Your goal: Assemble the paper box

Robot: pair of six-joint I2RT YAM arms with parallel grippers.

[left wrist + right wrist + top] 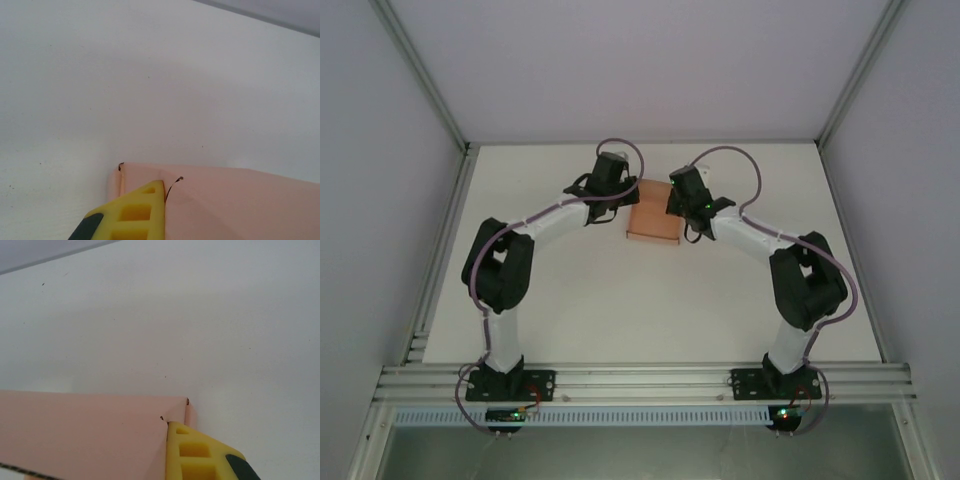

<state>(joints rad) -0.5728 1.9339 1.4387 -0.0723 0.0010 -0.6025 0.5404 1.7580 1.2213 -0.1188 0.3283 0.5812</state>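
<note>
Sitting just above the centre of the top external view, the paper box (654, 217) is already reading as a small folded rectangle, not a flat sheet, so most of the folding is looking done. The left gripper (625, 203) and right gripper (677, 203) are flanking it above the white table (620, 300). Nothing else is lying near them.

Filling the lower right of the left wrist view, the box (240, 200) is showing a folded corner with a small slit. The left gripper (147, 202), closed, is pressing against that corner.

Mirroring this at lower left of the right wrist view, the box (80, 430) is meeting the closed right gripper (187, 442) at its far corner. Both grippers are pinching card. Locking the end flaps is probably remaining.
</note>
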